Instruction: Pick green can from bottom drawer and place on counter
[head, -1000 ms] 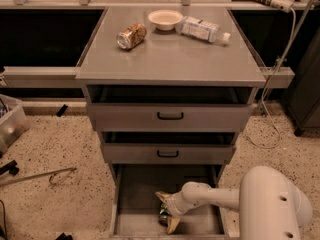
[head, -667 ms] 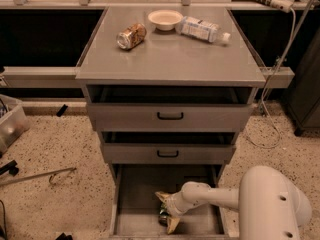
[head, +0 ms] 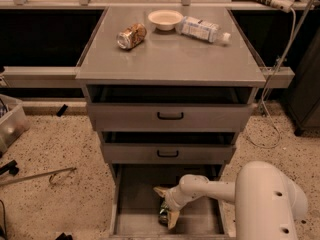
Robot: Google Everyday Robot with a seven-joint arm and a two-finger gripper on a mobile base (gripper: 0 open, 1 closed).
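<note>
Almost nothing has been altered over the last second. The gripper [head: 166, 205] is held at the same spot low in the open drawer [head: 135, 199], about midway across and toward the near edge, with the arm reaching in from the right. Its fingers [head: 172, 219] are spread apart, one on the far side and one on the near side of the can [head: 163, 214]. The can is seen between them on the drawer floor, closer to the near finger. No closing and no lift can be made out — the can has not been raised.

The stillness is best read as a pause at the grasp. The approach is judged finished, while the squeeze is not yet done. The whole carry to the counter [head: 170, 64] is still to come.

On the counter a tan can [head: 131, 36], a bowl [head: 165, 19] and a bottle [head: 202, 30] are gathered at the far end, so the near half is left as the likely placing spot.
</note>
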